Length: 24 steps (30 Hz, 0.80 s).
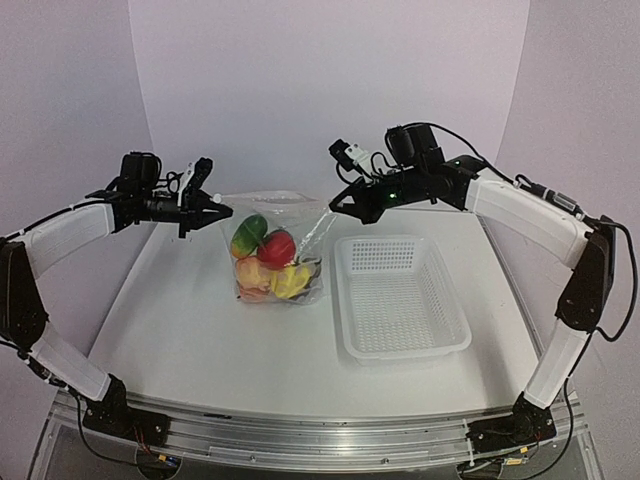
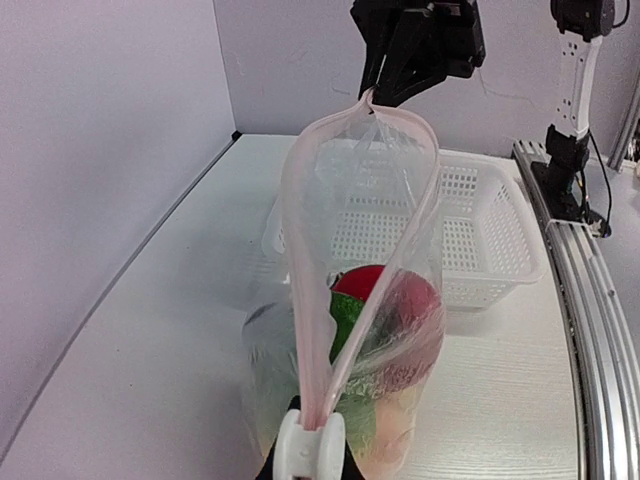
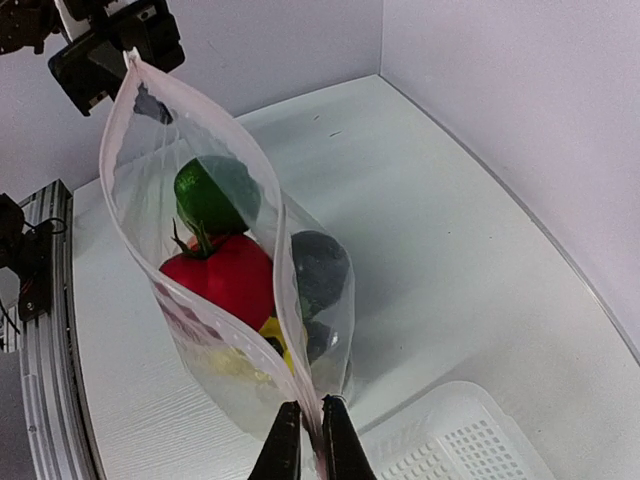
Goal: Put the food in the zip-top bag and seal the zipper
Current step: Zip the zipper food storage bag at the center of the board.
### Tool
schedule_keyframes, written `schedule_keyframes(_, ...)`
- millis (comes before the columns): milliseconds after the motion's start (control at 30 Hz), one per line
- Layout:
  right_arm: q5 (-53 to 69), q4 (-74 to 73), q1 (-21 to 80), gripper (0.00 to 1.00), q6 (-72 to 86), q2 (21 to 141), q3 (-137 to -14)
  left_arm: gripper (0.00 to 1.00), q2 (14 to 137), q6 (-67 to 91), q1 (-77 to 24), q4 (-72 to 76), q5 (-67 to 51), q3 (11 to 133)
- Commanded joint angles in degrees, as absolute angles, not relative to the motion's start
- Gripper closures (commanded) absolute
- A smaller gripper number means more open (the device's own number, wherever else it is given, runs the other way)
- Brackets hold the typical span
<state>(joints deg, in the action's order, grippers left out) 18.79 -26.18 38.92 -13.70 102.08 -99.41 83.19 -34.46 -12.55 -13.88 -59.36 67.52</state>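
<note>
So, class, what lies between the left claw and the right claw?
The zip-top bag, its open mouth stretched from left claw to right claw, each pinching one end of the zipper; the food sits inside, lower down. Seen in the top view.

Open zip-top bag point(image 3: 232, 352) of food point(image 3: 225, 282) in right hand point(image 3: 311, 418)

White mesh plastic basket point(image 1: 400, 300), upright on the right half of a white wood-grain desk point(image 1: 190, 335). Pale lilac walls point(image 1: 300, 80) behind and to both sides. Metal rail point(image 1: 300, 432) along the near desk edge.
</note>
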Motion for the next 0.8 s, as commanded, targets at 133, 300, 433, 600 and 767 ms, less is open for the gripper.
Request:
schedule_keyframes(133, 17.5, -25.9, 39.7, 0.16, -18.0, 97.7, -100.4, 1.0, 80.3, -53.2, -14.5, -34.3, -50.2, 78.1)
schedule_keyframes(300, 11.8, -26.5, 43.5, 0.12, -21.3, 97.7, -107.2, 1.0, 80.3, -58.5, -19.4, -41.9, -41.6, 82.1)
schedule_keyframes(433, 16.0, -26.7, 49.6, 0.21, -23.7, 101.9, -114.7, 1.0, 80.4, -58.6, -23.0, -43.6, -38.5, 84.8)
schedule_keyframes(600, 23.5, -25.6, 50.7, 0.35, -18.3, 110.5, -124.3, 1.0, 79.8, -58.3, -25.4, -43.6, -38.8, 86.6)
schedule_keyframes(767, 25.6, -24.9, 50.9, 0.38, -20.2, 115.2, -128.9, 1.0, 80.5, -56.4, -26.3, -44.4, -39.7, 89.6)
